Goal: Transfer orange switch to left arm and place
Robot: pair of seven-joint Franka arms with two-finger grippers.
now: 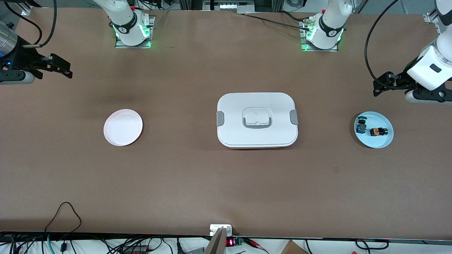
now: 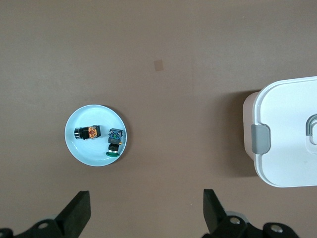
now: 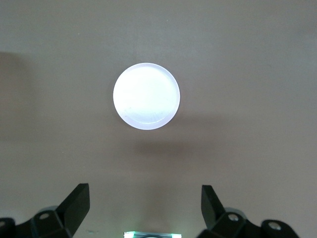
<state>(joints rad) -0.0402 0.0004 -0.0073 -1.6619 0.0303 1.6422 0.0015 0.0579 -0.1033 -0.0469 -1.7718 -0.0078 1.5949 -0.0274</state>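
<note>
The orange switch lies on its side on a light blue plate toward the left arm's end of the table. It also shows in the left wrist view on that plate. My left gripper is open and empty, up in the air over bare table beside the blue plate; its own view shows it the same way. My right gripper is open and empty, up over bare table at the right arm's end, also seen in its own view. The white box stands closed mid-table.
A similar switch with a blue-green body lies on the blue plate beside the orange one and also shows in the left wrist view. An empty pale round plate sits toward the right arm's end and fills the middle of the right wrist view. The box's end shows in the left wrist view.
</note>
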